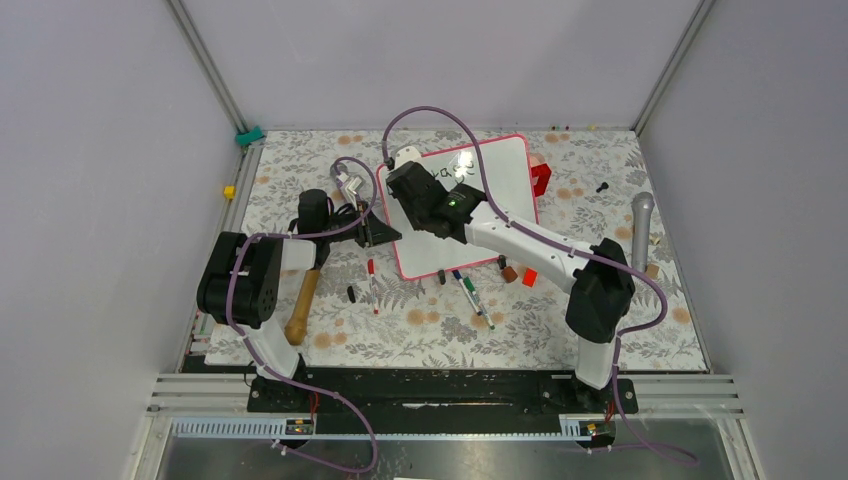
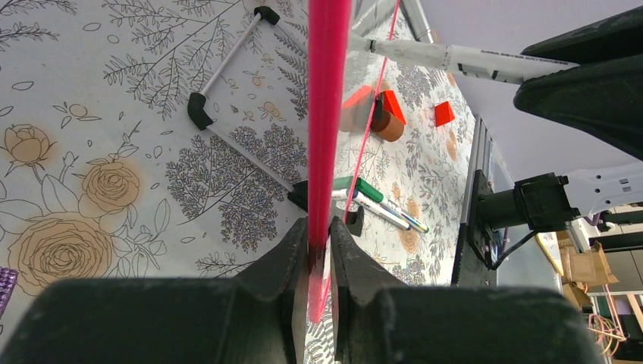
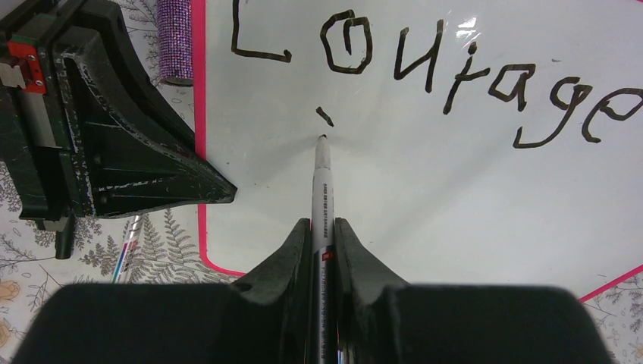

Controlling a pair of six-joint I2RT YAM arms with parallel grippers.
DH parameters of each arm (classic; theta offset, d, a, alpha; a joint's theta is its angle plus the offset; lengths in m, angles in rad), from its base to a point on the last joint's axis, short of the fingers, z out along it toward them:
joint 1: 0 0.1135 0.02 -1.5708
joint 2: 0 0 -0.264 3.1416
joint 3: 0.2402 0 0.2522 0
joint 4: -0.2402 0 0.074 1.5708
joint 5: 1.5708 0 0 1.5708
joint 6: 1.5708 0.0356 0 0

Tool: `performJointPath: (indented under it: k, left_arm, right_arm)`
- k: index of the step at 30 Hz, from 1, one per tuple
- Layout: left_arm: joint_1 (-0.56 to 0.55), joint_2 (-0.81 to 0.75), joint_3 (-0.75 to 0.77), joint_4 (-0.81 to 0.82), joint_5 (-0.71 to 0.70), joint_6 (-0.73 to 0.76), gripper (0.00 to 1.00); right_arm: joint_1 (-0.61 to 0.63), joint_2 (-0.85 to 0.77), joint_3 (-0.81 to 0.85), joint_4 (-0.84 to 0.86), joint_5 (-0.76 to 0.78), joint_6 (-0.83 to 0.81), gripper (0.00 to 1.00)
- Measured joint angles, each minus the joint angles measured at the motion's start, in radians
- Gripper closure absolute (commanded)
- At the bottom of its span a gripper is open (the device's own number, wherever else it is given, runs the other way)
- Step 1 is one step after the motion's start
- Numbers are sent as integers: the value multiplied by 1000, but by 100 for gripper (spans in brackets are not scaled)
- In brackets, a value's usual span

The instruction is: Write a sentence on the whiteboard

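Black marker [image 3: 321, 182] is clamped between the fingers of the right gripper [image 3: 322, 236]. Its tip touches the whiteboard [image 3: 470, 205] at centre frame of the right wrist view, just below a short stray tick [image 3: 324, 116]. Of the sentence [image 3: 425, 76] only "Courage" reads, across the top of that view, so we judge most of the writing is not yet done. The left gripper [image 2: 319, 239] is closed on the board's pink frame [image 2: 327, 114] at bottom centre of the left wrist view, where the board shows edge-on over the floral table cover [image 2: 91, 114]. In the top view the board sits upper centre, skewed, with both arms on it. For this stroke we want light, even tip pressure: we hold the board at one edge only, and it likely pivots or flexes under a hard push. The left clamp must not slip. We suggest starting the next word at the left margin under the first letter, matching letter size and lifting clean between strokes to avoid more ticks.
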Motion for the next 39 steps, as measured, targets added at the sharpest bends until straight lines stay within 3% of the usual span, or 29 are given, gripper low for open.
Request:
performJointPath:
  k: [39]
  left_arm:
    - [2,2,-5,13,-2,-14,100]
  right_arm:
    - [3,-2,-22,-44,-30,23,100]
